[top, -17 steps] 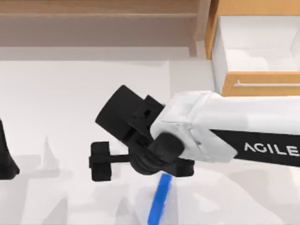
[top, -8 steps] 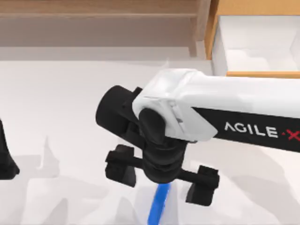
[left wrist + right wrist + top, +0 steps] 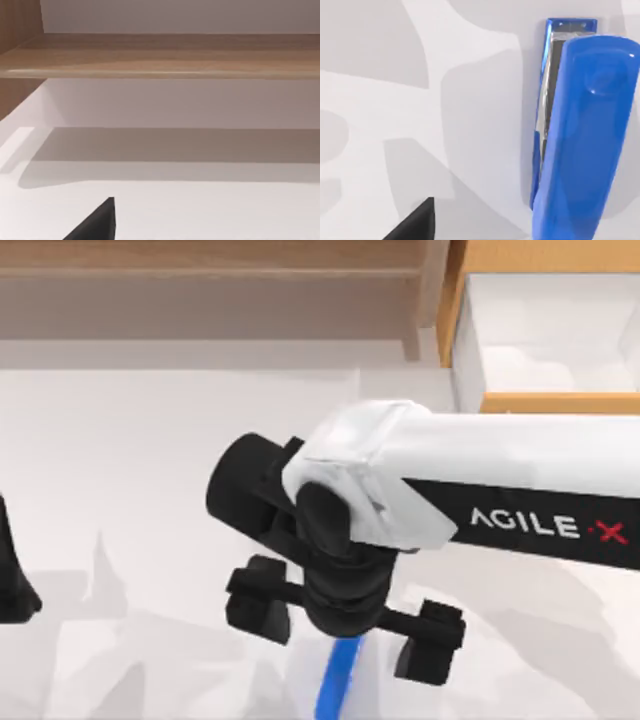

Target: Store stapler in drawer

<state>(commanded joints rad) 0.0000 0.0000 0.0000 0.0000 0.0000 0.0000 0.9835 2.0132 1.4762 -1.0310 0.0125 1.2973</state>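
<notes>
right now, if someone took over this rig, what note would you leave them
Right tool: open, fingers spread, hovering over the far end of the stapler, holding nothing.
Left arm: parked at the table's left edge.
Stapler: lying flat on the white table, near the front, ungrasped.
Drawer: already pulled open at the back right, white interior showing.
Done: drawer open, right tool lined up above the stapler.
Left: lower, grasp, carry it to the drawer, release.

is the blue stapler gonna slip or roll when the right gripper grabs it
The stapler looks glossy and smooth, so it may slip in a light pinch. It lies flat and elongated on the table, so rolling seems unlikely. The right gripper hovers open above it.
</notes>
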